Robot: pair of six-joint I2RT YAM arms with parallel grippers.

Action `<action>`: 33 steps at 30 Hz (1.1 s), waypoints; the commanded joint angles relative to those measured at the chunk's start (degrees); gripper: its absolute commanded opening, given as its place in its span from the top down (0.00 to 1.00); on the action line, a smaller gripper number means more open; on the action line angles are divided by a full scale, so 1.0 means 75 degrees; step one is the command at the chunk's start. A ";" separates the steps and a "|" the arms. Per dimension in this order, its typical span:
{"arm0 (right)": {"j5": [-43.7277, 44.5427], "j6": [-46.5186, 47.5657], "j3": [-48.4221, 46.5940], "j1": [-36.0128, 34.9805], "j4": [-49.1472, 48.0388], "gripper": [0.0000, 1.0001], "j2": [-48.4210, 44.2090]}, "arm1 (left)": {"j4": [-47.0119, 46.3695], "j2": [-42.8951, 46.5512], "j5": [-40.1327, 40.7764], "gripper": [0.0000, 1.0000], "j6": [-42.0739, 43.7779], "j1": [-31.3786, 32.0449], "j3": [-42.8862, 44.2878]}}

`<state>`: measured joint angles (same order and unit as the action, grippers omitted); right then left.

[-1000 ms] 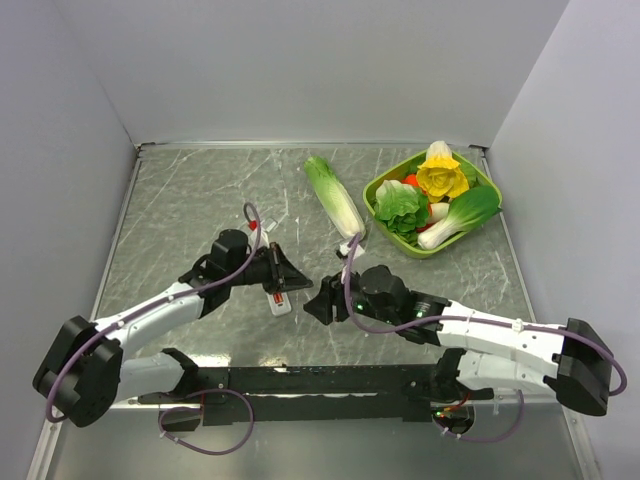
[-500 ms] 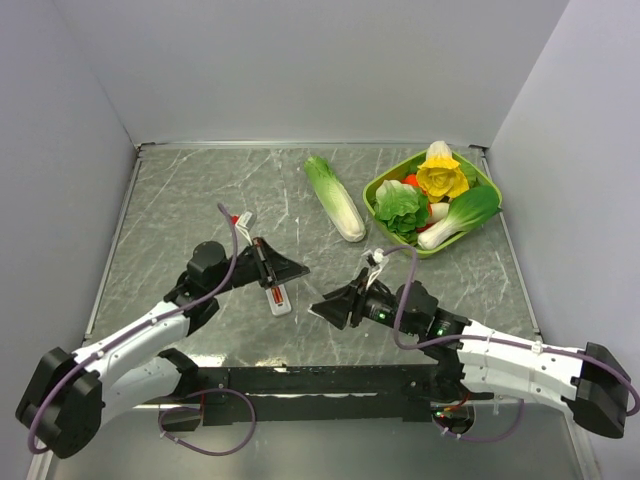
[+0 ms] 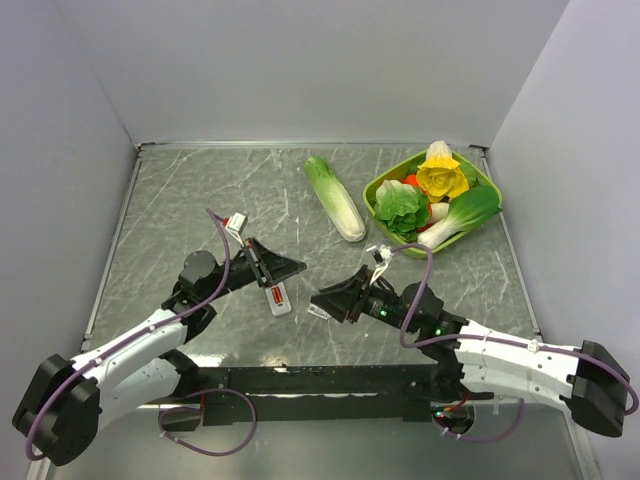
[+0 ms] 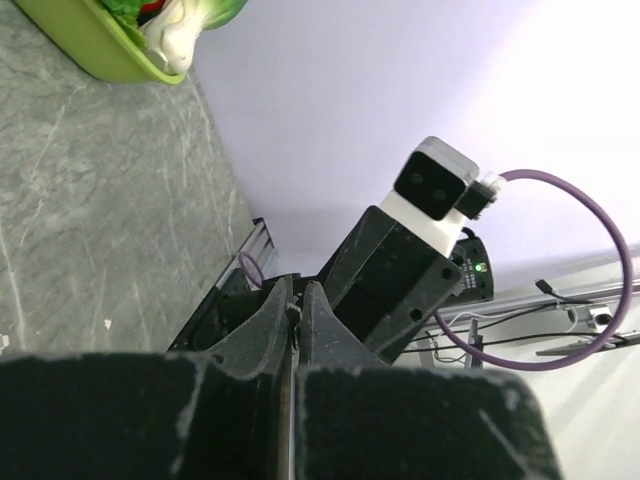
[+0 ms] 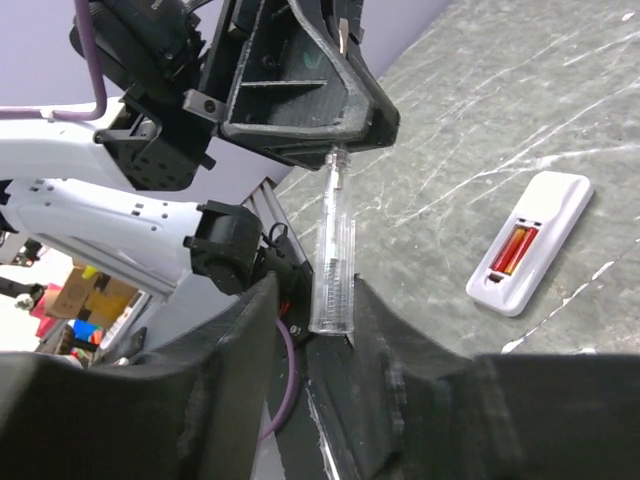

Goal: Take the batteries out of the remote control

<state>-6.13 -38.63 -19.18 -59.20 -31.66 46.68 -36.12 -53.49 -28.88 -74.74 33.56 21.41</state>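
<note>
The remote is lying flat on the tabletop, a bit left of centre in the overhead view. Its long axis runs nearly straight up and down the frame. It's a slim white bar with the back open. From the right wrist camera you can see the batteries sitting in the recess, glowing red-orange, so I'd say nothing's been unloaded yet.

The left claw is the nearer one, hanging high above the remote's upper end. It's pinched narrow, and as far as I can tell it's gripping a clear plastic strip at its tip. The right claw sits just to the remote's right. Its fingers are spread either side of the strip's lower end and don't look clamped on it. From that claw, the remote lies off to the right, angled lower left to upper right.
</note>
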 commanded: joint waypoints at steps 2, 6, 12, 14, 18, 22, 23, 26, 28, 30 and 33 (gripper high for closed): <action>0.0032 -0.0146 0.0073 0.0054 -0.1028 0.89 0.0209 | -0.0984 -0.0121 -0.0132 0.99 -0.0277 -0.0022 -0.0171; 0.0196 0.0146 0.0038 0.0042 -0.0877 1.00 0.0175 | -0.0100 -0.0086 -0.0052 0.84 -0.0032 -0.0022 0.0039; 0.0980 0.1329 -0.0395 0.0054 0.1136 1.00 -0.0644 | 0.2457 0.0441 0.0325 0.16 0.0612 -0.0734 0.0625; 0.1402 0.1856 -0.0641 0.0065 0.2062 1.00 -0.0844 | 0.3313 0.0605 0.0138 0.06 0.0730 -0.1086 0.0917; 0.1626 0.2676 -0.1239 0.0077 0.3306 1.00 -0.0728 | 0.4450 0.0758 0.0030 0.07 0.1374 -0.1521 0.1527; 0.1754 0.3193 -0.2082 0.0053 0.4441 1.00 -0.0260 | 0.4780 0.0688 -0.0097 0.11 0.1656 -0.1522 0.1797; 0.1767 0.3275 -0.2211 0.0065 0.4757 1.00 -0.0177 | 0.4792 0.0653 -0.0191 0.12 0.1703 -0.1522 0.1856; 0.1615 0.3533 -0.2505 0.0053 0.4912 1.00 0.0011 | 0.4792 0.0477 -0.0379 0.15 0.1785 -0.1522 0.1950; 0.1509 0.3581 -0.2645 0.0065 0.4890 1.00 0.0162 | 0.4792 0.0371 -0.0473 0.17 0.1786 -0.1522 0.1927; 0.1392 0.3569 -0.2762 0.0030 0.4843 1.00 0.0280 | 0.4781 0.0289 -0.0461 0.19 0.1716 -0.1522 0.1892; 0.1357 0.3615 -0.2915 -0.0040 0.4761 1.00 0.0736 | 0.4641 0.0103 -0.0578 0.23 0.1552 -0.1522 0.1833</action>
<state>4.82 -13.56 -37.23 -58.74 3.73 49.19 -0.54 -51.51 -30.85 -63.02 22.35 34.00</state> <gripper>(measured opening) 0.194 0.796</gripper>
